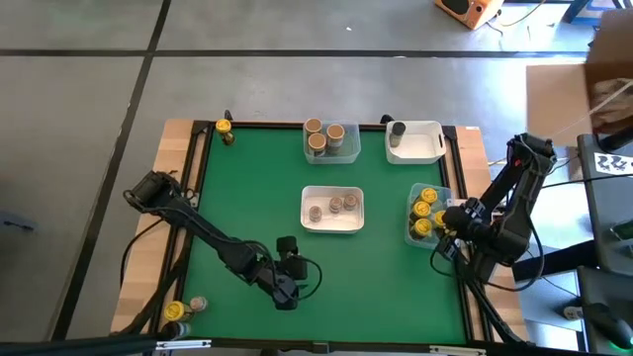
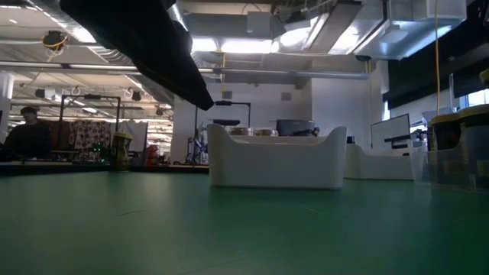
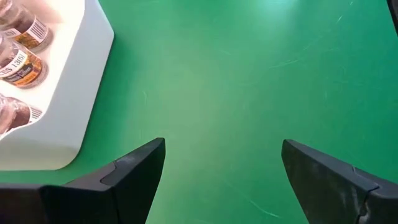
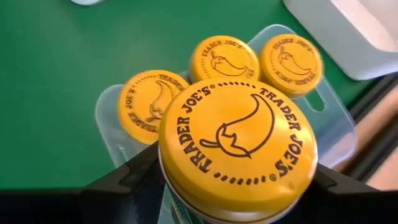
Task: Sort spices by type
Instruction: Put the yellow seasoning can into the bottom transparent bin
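Note:
My right gripper (image 1: 450, 222) is at the table's right edge, over a clear tray (image 1: 416, 235), shut on a yellow-lidded spice jar (image 4: 239, 149). Three more yellow-lidded jars (image 4: 224, 59) stand in that tray. My left gripper (image 1: 289, 259) hangs open over the bare green mat (image 3: 236, 81), just on the near side of the centre white tray (image 1: 332, 225); nothing is between its fingers (image 3: 134, 171). That tray holds three jars (image 1: 334, 206). My right gripper pinches the jar between its two fingers (image 4: 127, 180), one on each side of the jar just under the lid's rim (image 4: 168, 186). The jar is upright, its lid nearer the camera than the lids in the tray. The lid hides the jar's bottom.
A clear tray of tan-lidded jars (image 1: 330, 140) and a white tray (image 1: 420, 148) holding one grey-lidded jar (image 1: 398, 129) stand at the far edge. One yellow-lidded jar (image 1: 225, 129) sits at the far left corner, and three jars (image 1: 183, 309) at the near left corner.

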